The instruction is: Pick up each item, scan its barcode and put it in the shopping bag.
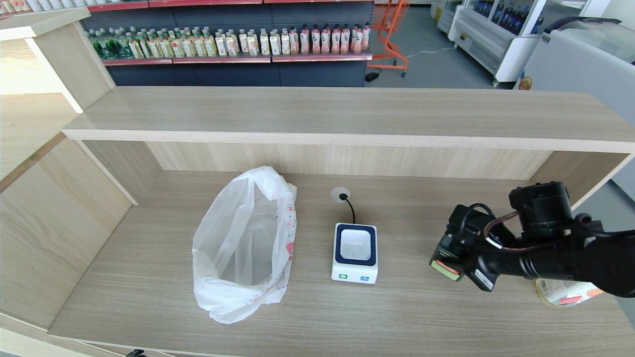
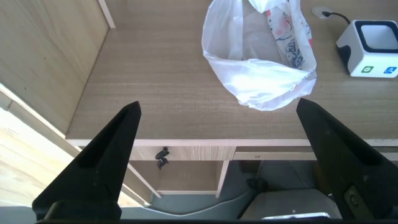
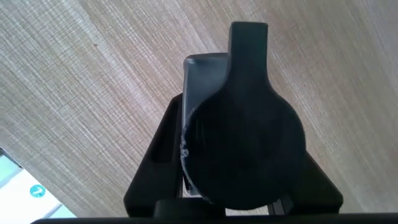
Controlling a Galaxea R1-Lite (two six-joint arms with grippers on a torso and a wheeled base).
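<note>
A white plastic shopping bag (image 1: 243,248) (image 2: 261,62) lies open on the wooden counter, left of centre. To its right sits a white barcode scanner (image 1: 354,253) (image 2: 370,46) with a dark blue frame. At the right, my right gripper (image 1: 449,267) hangs over the counter, shut on a small item (image 1: 445,269) with a green edge and a red-orange face. In the right wrist view a dark object (image 3: 239,143) hides most of that grip. My left gripper (image 2: 217,162) stands open near the counter's front edge, with nothing between its fingers (image 2: 99,168).
A pale bottle with a peach label (image 1: 565,292) lies on the counter under the right arm. A raised wooden shelf (image 1: 347,114) and side walls enclose the counter. The scanner's cable (image 1: 349,208) runs to a hole behind it.
</note>
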